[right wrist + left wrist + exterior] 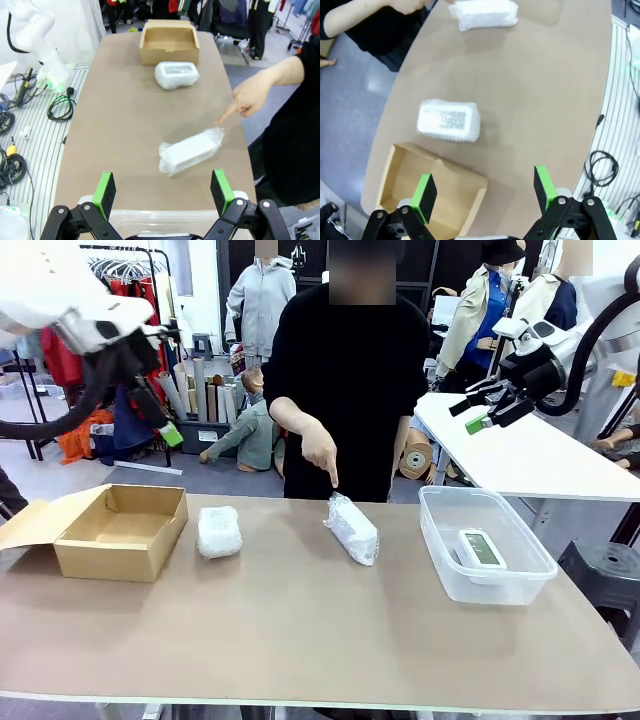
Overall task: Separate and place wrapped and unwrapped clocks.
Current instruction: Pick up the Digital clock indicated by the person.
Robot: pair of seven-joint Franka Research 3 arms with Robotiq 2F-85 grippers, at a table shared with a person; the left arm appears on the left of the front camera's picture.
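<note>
1. The left gripper (484, 186), black with green pads, hangs high above the left end of the light brown table (300, 640); its two fingers stand wide apart and nothing is between them
2. The right gripper (162, 187) hangs high over the right end of the table, above the tub; its fingers are also spread wide and they hold nothing
3. An open brown cardboard box (125, 530) stands at the left end of the table, with one flap folded out to the left
4. The first wrapped clock (219, 531), a squarish lump in whitish translucent bubble wrap, lies flat just beside the right side of the box, with a small gap to it
5. The second wrapped clock (352, 528), a longer lump in the same bubble wrap, lies diagonally near the middle of the table, close to the far edge, between the first one and the tub
6. A person in a black top stands at the far side; the person's hand (320, 452) points one finger down at the far end of the second wrapped clock, and I cannot tell if the finger touches it
7. A clear plastic tub (432, 540) stands at the right end of the table; inside it lies the unwrapped clock (481, 548), a white rounded rectangle with a grey screen facing up
</note>
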